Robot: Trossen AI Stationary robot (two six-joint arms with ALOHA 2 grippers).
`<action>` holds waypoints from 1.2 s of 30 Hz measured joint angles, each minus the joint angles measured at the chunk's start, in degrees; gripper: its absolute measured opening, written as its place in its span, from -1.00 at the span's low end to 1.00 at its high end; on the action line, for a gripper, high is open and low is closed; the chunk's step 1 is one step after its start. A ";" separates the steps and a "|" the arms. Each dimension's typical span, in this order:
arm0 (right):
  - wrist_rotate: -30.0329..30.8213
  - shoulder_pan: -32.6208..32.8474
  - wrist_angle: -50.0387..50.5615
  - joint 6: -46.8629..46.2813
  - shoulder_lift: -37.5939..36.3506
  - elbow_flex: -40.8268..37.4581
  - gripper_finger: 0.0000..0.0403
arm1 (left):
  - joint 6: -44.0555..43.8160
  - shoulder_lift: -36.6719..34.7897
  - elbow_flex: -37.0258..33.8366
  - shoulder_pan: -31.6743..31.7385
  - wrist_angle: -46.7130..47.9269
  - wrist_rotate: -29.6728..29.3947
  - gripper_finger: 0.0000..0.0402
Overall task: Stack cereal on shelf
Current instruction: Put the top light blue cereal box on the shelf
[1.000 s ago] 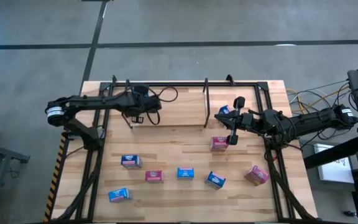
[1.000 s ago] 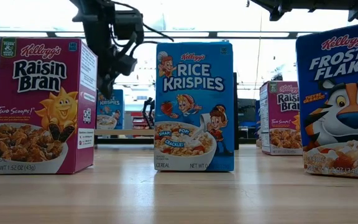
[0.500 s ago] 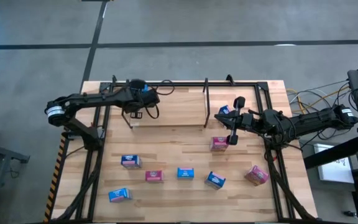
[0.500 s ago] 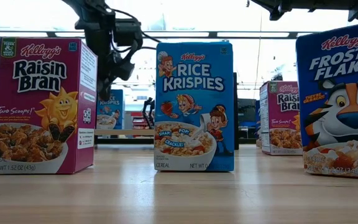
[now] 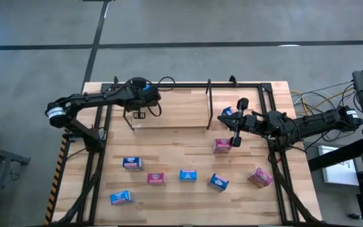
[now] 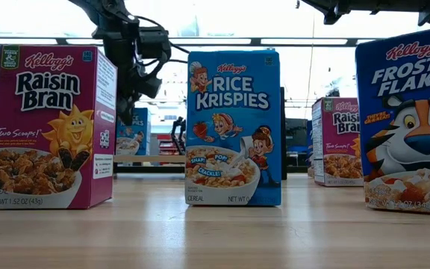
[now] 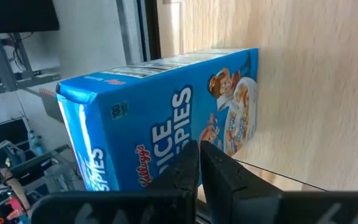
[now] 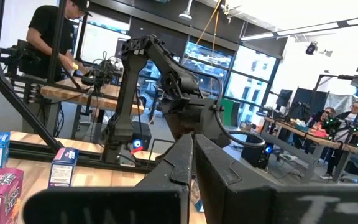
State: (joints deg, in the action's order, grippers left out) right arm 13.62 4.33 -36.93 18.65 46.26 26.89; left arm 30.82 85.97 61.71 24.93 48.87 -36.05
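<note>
Left gripper [image 7: 199, 163], fingers together, hovers beside a blue Rice Krispies box [image 7: 166, 118] at the shelf [image 5: 208, 101]; right gripper [image 5: 237, 132] also closed.

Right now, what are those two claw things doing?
Left gripper: jaws shut, holding nothing, beside a blue cereal box.
Right gripper: jaws shut, holding nothing.

- Both arms: matte black, slim jointed links.
- Left arm [image 5: 90, 103]: pale silver collar at its outer end, blue patch by the wrist, loose black cable loops beside it.
- Right arm [image 5: 307, 122]: black cable bundle along the forearm, pale collar at its outer end.
- Fingers [image 8: 173, 163]: flat, black, wedge-shaped.
</note>
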 joint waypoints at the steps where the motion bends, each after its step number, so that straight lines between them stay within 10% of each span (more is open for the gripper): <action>1: -0.01 0.01 0.00 0.00 0.00 0.00 -0.96 | -0.04 0.00 0.00 -0.01 -0.08 1.07 -1.00; 36: 0.01 0.00 -0.11 0.71 0.00 0.00 -0.96 | 0.17 0.02 -6.43 3.20 -9.88 8.23 -1.00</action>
State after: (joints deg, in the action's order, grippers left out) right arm 13.63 4.33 -37.04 19.36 46.26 26.89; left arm 30.98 86.00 55.29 28.13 38.99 -27.82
